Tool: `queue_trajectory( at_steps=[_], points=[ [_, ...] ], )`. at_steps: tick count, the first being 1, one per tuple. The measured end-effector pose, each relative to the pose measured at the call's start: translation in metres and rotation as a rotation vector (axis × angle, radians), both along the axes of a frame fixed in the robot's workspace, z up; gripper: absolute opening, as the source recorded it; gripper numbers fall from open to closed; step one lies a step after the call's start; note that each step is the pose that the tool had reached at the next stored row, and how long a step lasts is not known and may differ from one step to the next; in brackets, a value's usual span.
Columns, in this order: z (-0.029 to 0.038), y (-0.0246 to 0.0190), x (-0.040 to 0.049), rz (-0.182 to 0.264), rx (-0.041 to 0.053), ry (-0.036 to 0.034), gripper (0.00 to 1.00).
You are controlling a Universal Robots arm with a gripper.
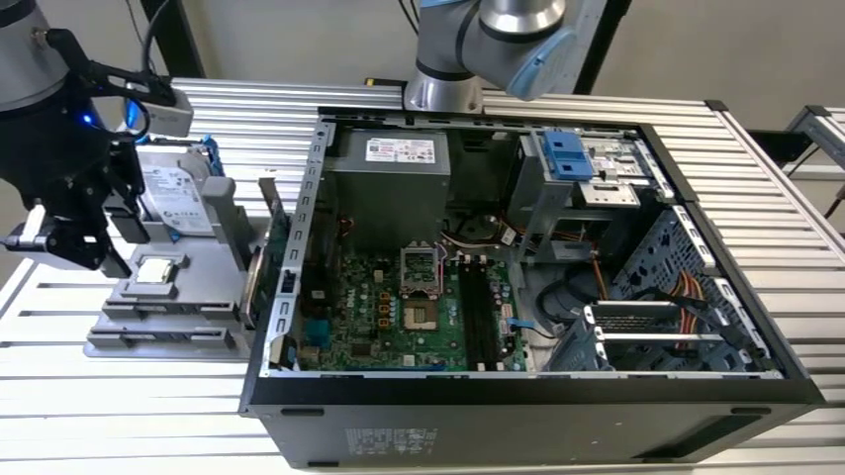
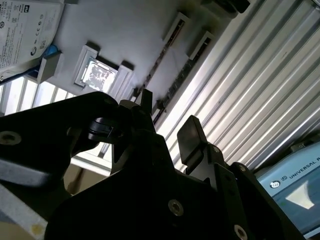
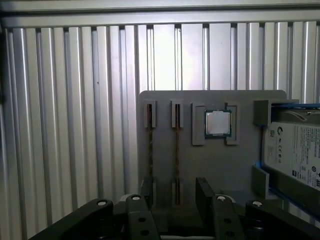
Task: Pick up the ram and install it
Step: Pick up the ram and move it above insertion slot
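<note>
Two thin dark ram sticks stand on edge in the slots of a grey holder (image 3: 240, 165). One ram stick (image 3: 176, 150) runs straight toward the gap between my fingers, and the other ram stick (image 3: 150, 142) lies beside it. In the second wrist view the ram (image 2: 161, 102) shows as a dark line in its slot, just past the fingertips. My gripper (image 3: 176, 195) is open and hovers above the holder with nothing between its fingers. In the exterior view the gripper (image 1: 93, 247) hangs over the holder's left end.
The holder also carries a processor chip (image 3: 218, 123) and a hard drive (image 3: 295, 150) in a blue frame. A green expansion card (image 1: 271, 247) stands between the holder and the open computer case (image 1: 528, 396). The case's motherboard (image 1: 396, 317) lies exposed on a ribbed metal table (image 1: 133, 426).
</note>
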State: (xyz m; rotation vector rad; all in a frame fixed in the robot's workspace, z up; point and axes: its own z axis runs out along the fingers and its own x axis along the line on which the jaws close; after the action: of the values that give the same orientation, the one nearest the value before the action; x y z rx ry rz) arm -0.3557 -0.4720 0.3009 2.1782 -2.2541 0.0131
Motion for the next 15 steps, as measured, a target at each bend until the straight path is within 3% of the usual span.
queue_trajectory(
  at_steps=[8, 15],
  points=[
    [-0.0084, -0.0061, 0.0000, -0.006, 0.0001, -0.0001, 1.00],
    [-0.0162, -0.0071, 0.0000, -0.008, 0.0001, -0.0001, 1.00]
  ],
)
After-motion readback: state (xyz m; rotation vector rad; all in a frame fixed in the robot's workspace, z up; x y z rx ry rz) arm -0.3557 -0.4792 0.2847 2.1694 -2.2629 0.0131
